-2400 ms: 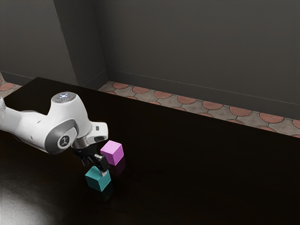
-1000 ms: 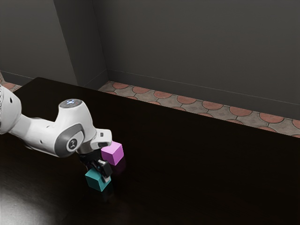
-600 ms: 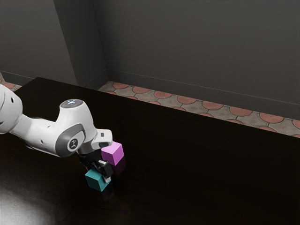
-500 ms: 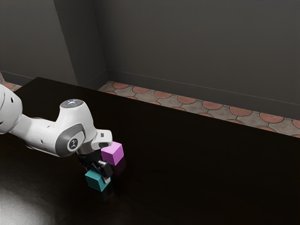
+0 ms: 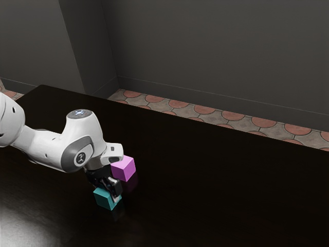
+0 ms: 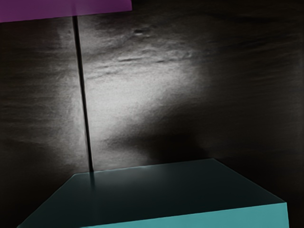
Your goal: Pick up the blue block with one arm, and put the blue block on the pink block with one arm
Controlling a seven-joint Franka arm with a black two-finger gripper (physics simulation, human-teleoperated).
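There is one blue block (image 5: 104, 199), which sits flat on the dark table (image 5: 216, 175) at the near side; it is a cube, so it has no long axis, and one vertical edge is turned toward the exterior camera. Directly over it is the one black gripper (image 5: 109, 186), low on the block's top, but whether it pinches the block I cannot tell. Just behind stands one pink block (image 5: 123, 168), also flat, near the blue block but apart from it.

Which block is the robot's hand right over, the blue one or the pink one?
The blue block, the teal-looking one. The gripper is down on top of it, while the pink block stands apart, just behind it on the table.
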